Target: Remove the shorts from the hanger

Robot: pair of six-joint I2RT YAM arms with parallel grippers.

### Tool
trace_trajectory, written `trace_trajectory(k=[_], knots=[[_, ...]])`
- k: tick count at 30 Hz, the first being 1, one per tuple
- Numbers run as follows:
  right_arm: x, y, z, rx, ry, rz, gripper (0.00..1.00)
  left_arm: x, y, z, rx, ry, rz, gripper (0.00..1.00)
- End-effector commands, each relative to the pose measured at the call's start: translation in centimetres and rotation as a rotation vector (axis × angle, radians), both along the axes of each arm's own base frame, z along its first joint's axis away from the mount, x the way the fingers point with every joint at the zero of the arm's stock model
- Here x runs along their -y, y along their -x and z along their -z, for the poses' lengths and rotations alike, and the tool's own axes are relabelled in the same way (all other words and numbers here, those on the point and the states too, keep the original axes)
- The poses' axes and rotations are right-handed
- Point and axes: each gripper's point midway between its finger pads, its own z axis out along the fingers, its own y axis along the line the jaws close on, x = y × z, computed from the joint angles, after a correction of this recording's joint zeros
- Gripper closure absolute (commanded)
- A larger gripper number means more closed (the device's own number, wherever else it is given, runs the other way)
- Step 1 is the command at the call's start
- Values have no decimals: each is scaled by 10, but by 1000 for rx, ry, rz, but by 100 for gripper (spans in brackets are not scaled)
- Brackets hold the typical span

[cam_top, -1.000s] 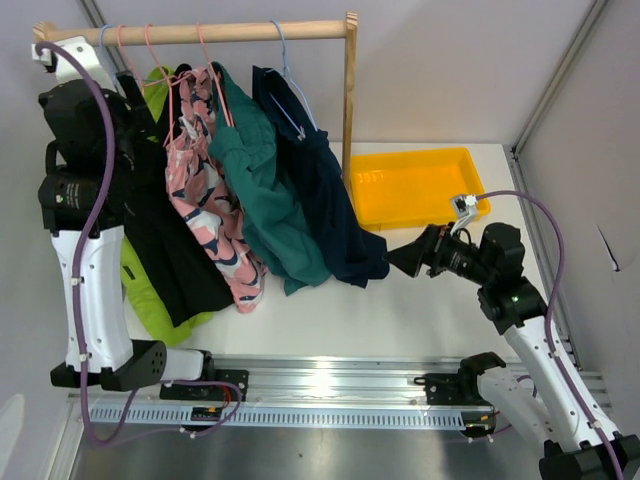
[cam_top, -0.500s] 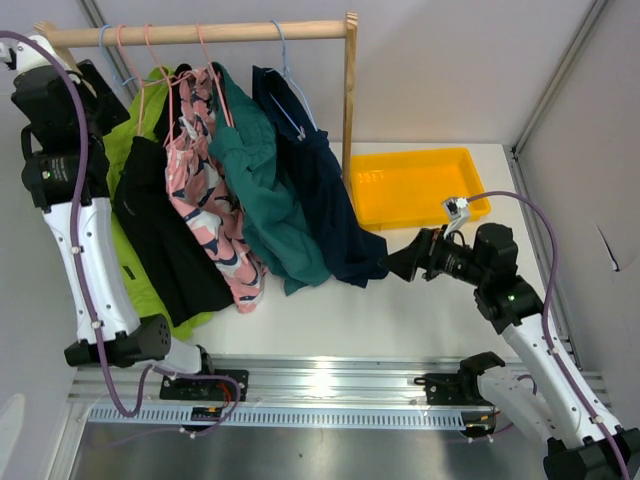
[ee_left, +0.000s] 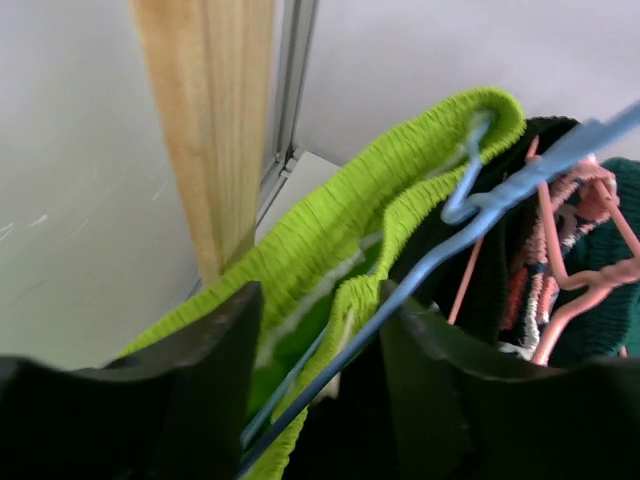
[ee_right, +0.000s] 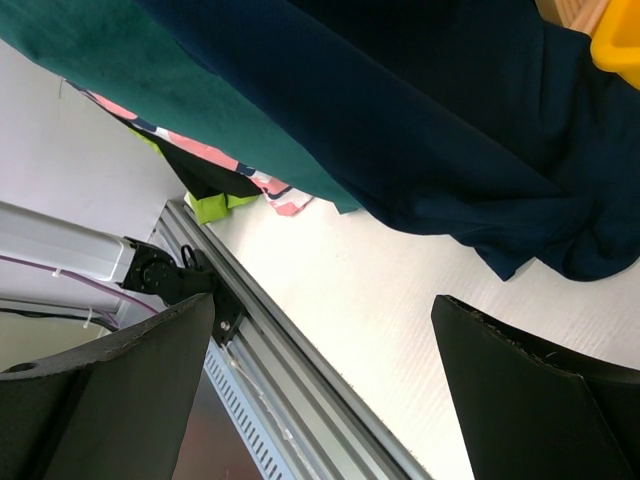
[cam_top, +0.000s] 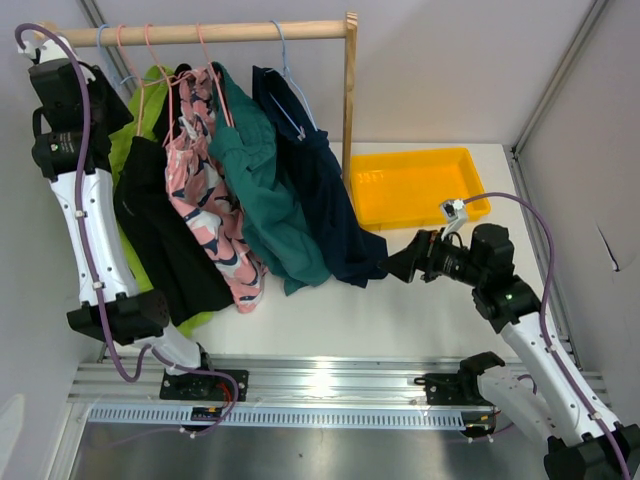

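Several shorts hang on hangers from a wooden rail (cam_top: 200, 32): lime green (cam_top: 150, 100), black (cam_top: 165, 240), pink patterned (cam_top: 205, 210), teal (cam_top: 265, 190) and navy (cam_top: 330, 210). My left gripper (cam_top: 95, 85) is high at the rail's left end. In the left wrist view it (ee_left: 320, 390) is open, and the blue hanger (ee_left: 480, 210) and the green shorts' waistband (ee_left: 400, 150) run between its fingers. My right gripper (cam_top: 400, 262) is open and empty, just right of the navy shorts' lower hem (ee_right: 420, 120), above the table.
A yellow tray (cam_top: 420, 190) lies on the table behind the right gripper. The rail's wooden post (cam_top: 349, 100) stands beside the navy shorts, and another post (ee_left: 215, 130) is close to the left gripper. Pink hangers (ee_left: 590, 290) hang beside the blue one.
My left arm swung down and left, off the front of the garments, to the rail's left end at the green shorts' hanger. My right gripper stayed beside the navy shorts.
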Motion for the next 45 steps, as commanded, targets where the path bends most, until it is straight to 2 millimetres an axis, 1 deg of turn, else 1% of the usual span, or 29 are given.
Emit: trace_trajectory(k=[1,2,3,4,5,10,13,16,18,19,21,22,23,25,27,28,30,31,33,34,35,37,38,39,40,41,42,44,45], knots=[[-1,-4,-5,41,5,-3,1,4,-2,-18,55,14,31,52],[-1,-5,-5,44,5,-3,1,5,-4,-16,53,18,38,61],[-1,-6,-5,44,6,-1,1,5,-4,-15,51,22,39,66],[-1,-5,-3,40,6,-2,1,7,-4,-17,57,26,42,78],[-2,-6,-3,40,6,-2,1,7,-5,-17,60,33,45,84],[-1,-7,-2,40,10,0,1,11,0,-20,70,51,46,100],[-2,-7,-2,40,8,-4,1,16,5,-28,95,51,63,100],[-3,-7,-3,44,6,-5,1,22,14,-45,144,35,77,100],[-2,-7,-5,49,3,-3,1,30,26,-67,204,10,93,100],[-2,-8,-6,50,5,-1,1,41,29,-73,221,2,117,100],[-2,-8,-12,65,2,0,1,49,44,-93,265,-41,115,100],[-1,-9,-14,67,5,7,1,59,47,-98,275,-52,132,100],[-1,-9,-16,70,4,7,1,62,52,-104,288,-71,134,100],[0,-11,-26,90,-1,17,1,75,67,-121,330,-97,149,100],[-1,-12,-34,104,-6,20,1,73,80,-129,352,-109,113,100],[-1,-13,-43,120,-12,22,1,75,94,-140,389,-111,112,100],[-1,-16,-52,131,-22,29,0,73,110,-147,417,-110,90,100],[-2,-16,-59,144,-30,28,1,73,124,-152,439,-110,81,100],[-7,-16,-76,169,-54,8,1,74,135,-155,457,-108,75,100],[-12,-15,-86,189,-66,-11,1,75,136,-151,450,-102,80,100],[-22,-7,-107,231,-85,-55,1,78,148,-157,480,-100,88,100],[-41,-4,-121,260,-72,-105,1,84,151,-154,480,-89,122,100],[-63,19,-156,333,-103,-190,1,85,152,-152,480,-84,126,100],[-77,8,-158,362,-54,-161,1,87,151,-149,473,-81,136,100],[-91,14,-164,373,-24,-174,1,87,151,-147,471,-79,137,100],[-120,44,-174,403,-23,-260,1,87,150,-143,463,-72,137,100],[-138,35,-193,454,18,-214,1,89,150,-143,464,-68,146,100],[-166,51,-209,491,29,-237,1,90,150,-140,462,-62,150,100],[-183,78,-234,528,-18,-289,1,91,150,-139,461,-60,153,100]])
